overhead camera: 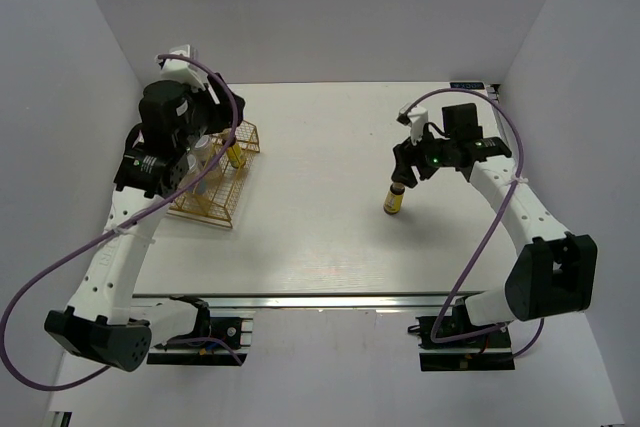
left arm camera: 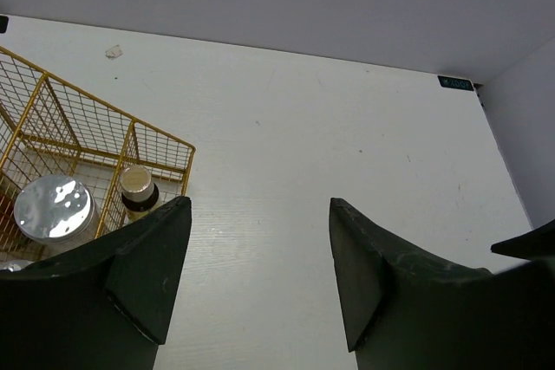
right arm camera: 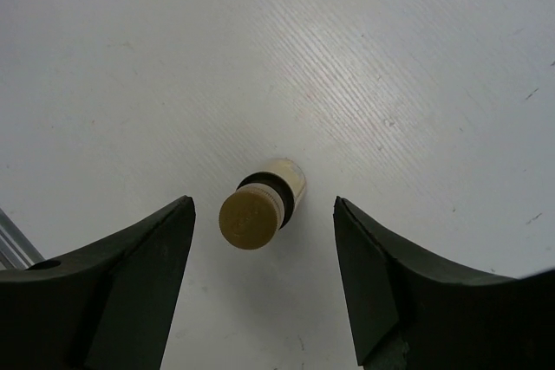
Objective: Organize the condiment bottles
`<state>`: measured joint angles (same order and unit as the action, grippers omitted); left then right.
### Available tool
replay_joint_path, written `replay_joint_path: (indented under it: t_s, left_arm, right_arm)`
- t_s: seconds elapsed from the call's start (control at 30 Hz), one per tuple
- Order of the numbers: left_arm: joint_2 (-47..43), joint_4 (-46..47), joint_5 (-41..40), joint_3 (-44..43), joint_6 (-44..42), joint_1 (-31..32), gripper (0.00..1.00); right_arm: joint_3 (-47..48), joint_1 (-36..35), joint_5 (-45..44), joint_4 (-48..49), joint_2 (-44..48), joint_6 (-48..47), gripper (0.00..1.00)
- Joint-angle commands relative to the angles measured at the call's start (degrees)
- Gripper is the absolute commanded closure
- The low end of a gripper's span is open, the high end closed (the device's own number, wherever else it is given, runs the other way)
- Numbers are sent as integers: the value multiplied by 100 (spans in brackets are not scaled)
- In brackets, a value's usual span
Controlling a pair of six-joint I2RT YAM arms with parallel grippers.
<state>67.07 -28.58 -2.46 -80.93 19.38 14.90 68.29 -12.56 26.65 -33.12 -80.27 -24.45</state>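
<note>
A dark amber bottle with a yellow label (overhead camera: 394, 199) stands upright alone on the white table, right of centre. My right gripper (overhead camera: 409, 169) hangs open just above it; in the right wrist view the bottle's tan cap (right arm camera: 248, 218) sits between the spread fingers, nearer the left one. The gold wire basket (overhead camera: 214, 179) at the left holds a second amber bottle (overhead camera: 235, 155), seen in the left wrist view (left arm camera: 137, 191) beside a clear jar's silver lid (left arm camera: 54, 208). My left gripper (left arm camera: 260, 275) is open and empty over the basket's right edge. The other containers are partly hidden by the left arm.
Grey walls close in the table at left, right and back. A metal rail (overhead camera: 330, 299) runs along the near edge. A small dark tag (left arm camera: 456, 83) sits at the table's far right corner.
</note>
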Motion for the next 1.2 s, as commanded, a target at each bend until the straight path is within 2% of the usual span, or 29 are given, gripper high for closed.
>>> replay_joint_path:
  t_s: [0.0,0.47,0.67,0.77,0.83,0.93,1.1,1.17]
  left_arm:
    - [-220,-86,96,94,93,-13,25]
    - [-467,-218,105,235,216,-13,24]
    - [-484,-324,35,121,172,-22,24]
    - [-510,-333,17,130,172,-22,24]
    - [-537,-333,9,138,180,-22,24]
    - [-546,-333,9,104,172,-22,24]
    - [-511,-377,79,-204,137,-22,22]
    - [-511,-394,105,-423,93,-22,20]
  right_arm:
    - [-88,-54,-2,8,-76,10,30]
    - [-510,-230,-195,368,-296,-148,45]
    - [-536,-309,-240,553,-296,-209,57]
    - [-510,-344,-205,553,-331,-280,72]
    - [-484,-344,-170,544,-323,-350,87]
    - [-405,-388,-99,535,-270,-403,100]
    - [183,-633,462,491,-191,-315,100]
    - [708,-1028,586,596,-295,-193,100]
